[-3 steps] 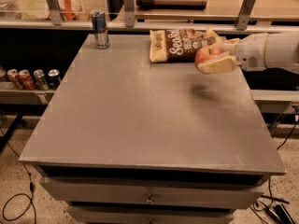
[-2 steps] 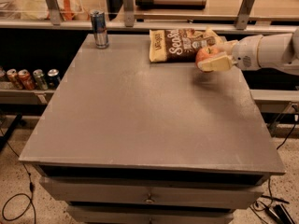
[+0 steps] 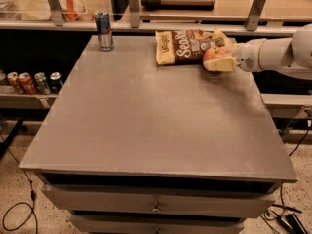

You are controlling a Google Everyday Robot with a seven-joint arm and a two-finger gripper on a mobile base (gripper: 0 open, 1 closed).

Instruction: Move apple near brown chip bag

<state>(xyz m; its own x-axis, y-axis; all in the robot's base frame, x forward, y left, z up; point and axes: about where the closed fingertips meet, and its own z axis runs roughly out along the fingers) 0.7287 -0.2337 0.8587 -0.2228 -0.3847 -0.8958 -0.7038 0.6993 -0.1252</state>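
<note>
Camera view: gripper (image 3: 218,62) at far right of the worktop (image 3: 146,121), white arm (image 3: 273,55) reaching in from the right edge. Fingers (image 3: 222,65) closed around the apple (image 3: 210,54), gripping it. Apple sits right at the near-right end of the brown chip bag (image 3: 187,47), touching or just overlapping its edge. Can't tell if the apple rests on the worktop or is just above it. Bag lies flat along the back edge. Slim can (image 3: 103,29) upright at back left corner, well apart from the bag. Row of cans (image 3: 29,82) on the low shelf at left.
</note>
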